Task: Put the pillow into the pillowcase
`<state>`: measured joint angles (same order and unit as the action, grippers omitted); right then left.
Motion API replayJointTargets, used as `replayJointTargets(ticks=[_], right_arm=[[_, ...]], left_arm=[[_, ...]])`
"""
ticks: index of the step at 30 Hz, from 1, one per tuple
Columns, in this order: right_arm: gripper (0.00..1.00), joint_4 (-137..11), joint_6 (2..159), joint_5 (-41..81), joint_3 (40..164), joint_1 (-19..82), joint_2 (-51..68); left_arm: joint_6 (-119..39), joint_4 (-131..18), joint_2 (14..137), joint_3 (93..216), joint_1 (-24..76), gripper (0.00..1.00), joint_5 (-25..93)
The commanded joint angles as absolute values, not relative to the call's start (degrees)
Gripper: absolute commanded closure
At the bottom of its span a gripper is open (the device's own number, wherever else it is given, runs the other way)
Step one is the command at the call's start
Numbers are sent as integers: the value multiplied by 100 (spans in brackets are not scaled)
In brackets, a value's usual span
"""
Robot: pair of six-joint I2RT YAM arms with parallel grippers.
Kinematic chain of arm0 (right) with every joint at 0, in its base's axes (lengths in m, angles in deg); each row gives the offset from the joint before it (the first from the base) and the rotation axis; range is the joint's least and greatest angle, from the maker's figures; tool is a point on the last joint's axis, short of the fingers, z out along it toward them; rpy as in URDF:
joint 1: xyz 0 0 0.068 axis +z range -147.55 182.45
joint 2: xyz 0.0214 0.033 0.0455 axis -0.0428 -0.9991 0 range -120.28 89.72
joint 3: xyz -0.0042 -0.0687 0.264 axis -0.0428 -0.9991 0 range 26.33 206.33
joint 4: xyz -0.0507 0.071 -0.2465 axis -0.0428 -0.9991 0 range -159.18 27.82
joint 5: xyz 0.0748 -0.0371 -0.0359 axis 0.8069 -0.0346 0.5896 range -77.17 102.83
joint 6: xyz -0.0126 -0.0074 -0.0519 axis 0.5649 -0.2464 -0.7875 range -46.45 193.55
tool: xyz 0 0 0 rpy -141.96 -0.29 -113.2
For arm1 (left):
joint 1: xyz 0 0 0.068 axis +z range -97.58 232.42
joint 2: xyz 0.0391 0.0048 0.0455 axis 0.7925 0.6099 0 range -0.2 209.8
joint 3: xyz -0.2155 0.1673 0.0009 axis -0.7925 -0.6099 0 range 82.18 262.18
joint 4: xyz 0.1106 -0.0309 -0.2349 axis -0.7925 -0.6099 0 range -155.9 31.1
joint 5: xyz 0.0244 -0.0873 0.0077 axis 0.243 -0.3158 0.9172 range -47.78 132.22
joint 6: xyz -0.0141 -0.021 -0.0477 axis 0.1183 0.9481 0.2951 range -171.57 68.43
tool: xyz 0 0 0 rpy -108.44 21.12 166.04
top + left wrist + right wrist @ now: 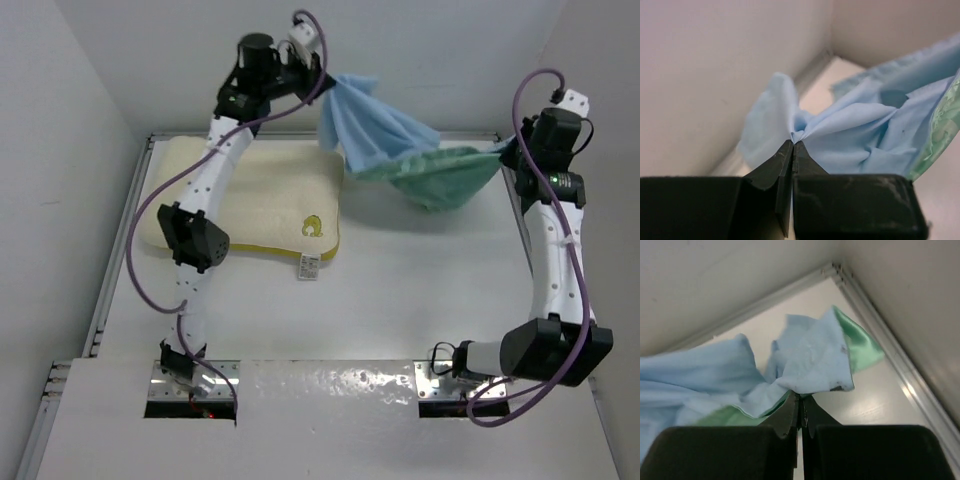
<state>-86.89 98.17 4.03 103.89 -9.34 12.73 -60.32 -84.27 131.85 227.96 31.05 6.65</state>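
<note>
**A:** How do the jaws of the left gripper (792,143) stand?

**B:** Pressed together, tips meeting, with a bunched fold of the pillowcase (865,135) pinched between them. The cloth fans out toward the right of the wrist view. It is light blue, with a strip of shiny green at the right edge.

**A:** And the right gripper (800,397)?

**B:** The same. Its jaws are closed tight on a corner of the pillowcase, blue face up, with green showing behind it.

**A:** Where is it in the top view?

**B:** Upper middle, strung between the two grippers, blue at the left and green sagging at the right. I cannot tell whether its lowest fold touches the table (420,290).

**A:** The pillow (260,195)?

**B:** Left of centre, flat on the table. It is cream with a yellow edge band, and the left arm (205,210) crosses over it. A yellow logo (313,226) and a white tag (309,267) sit at its lower right corner.
</note>
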Motion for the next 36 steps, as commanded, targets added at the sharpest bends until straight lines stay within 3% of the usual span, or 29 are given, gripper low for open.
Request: replayJointTargets(ticks=[1,7,13,14,15,16,18,19,20,21,22,23,24,25,26,27,28,29,30,31,36], right_arm=[[100,-8837,9325,61,11017,-959,1501],[100,-8933,8998,-141,11229,-959,1659],[97,-9407,9867,422,9764,-959,1949],[40,-9756,10017,-66,9378,-959,1967],[10,-9943,10314,-401,9244,-959,1949],[1,-10110,10430,-675,9147,-959,1932],[1,-10436,10493,-905,9146,-968,1879],[1,-10480,10519,-854,9181,-959,1844],[1,-10437,10536,-766,9190,-959,1844],[7,-10350,10537,-321,9155,-959,1870],[28,-10227,10519,-12,9068,-959,1870],[97,-9956,10615,356,8849,-950,1870],[100,-9910,10781,395,8743,-959,1853],[100,-9875,10913,412,8542,-959,1783],[100,-9865,11019,421,8435,-950,1747],[100,-9822,11194,447,8338,-950,1704],[65,-9769,11248,639,8233,-950,1651],[44,-9534,11257,824,8023,-950,1555],[32,-9436,11266,991,7934,-950,1475],[20,-9365,11275,1097,7811,-898,1283],[18,-8987,11442,1212,7529,-739,535]], left_arm=[[-6045,-8307,12540,23536,3088,100,951],[-6518,-8702,12057,23706,3212,100,1198],[-7010,-9622,11618,21996,3212,100,1210],[-7298,-9808,11399,21695,3212,100,1016],[-7519,-10028,11275,21422,3203,100,466],[-7869,-10674,11048,20915,3194,82,121],[-9650,-11764,10906,20664,3177,42,-635],[-10292,-12797,10827,20620,3133,11,-960],[-10899,-13059,10791,20628,3098,8,-938],[-10887,-13019,10747,20585,3071,4,-668],[-10696,-12766,10677,20532,3071,5,-447],[-10050,-12111,10650,20358,3080,32,242],[-9730,-11791,10633,20252,3071,60,649],[-9101,-11475,10676,20155,3080,80,1036],[-8833,-11254,10720,20067,3089,93,1414],[-8648,-11025,10790,20005,3123,93,1844],[-8507,-10997,10965,20022,3150,77,1918],[-8331,-10988,11053,20048,3185,55,1945],[-8225,-10910,11141,20048,3237,31,1972],[-8033,-10848,11308,20048,3273,24,2007],[-7767,-11012,12011,20346,3379,10,2174]])
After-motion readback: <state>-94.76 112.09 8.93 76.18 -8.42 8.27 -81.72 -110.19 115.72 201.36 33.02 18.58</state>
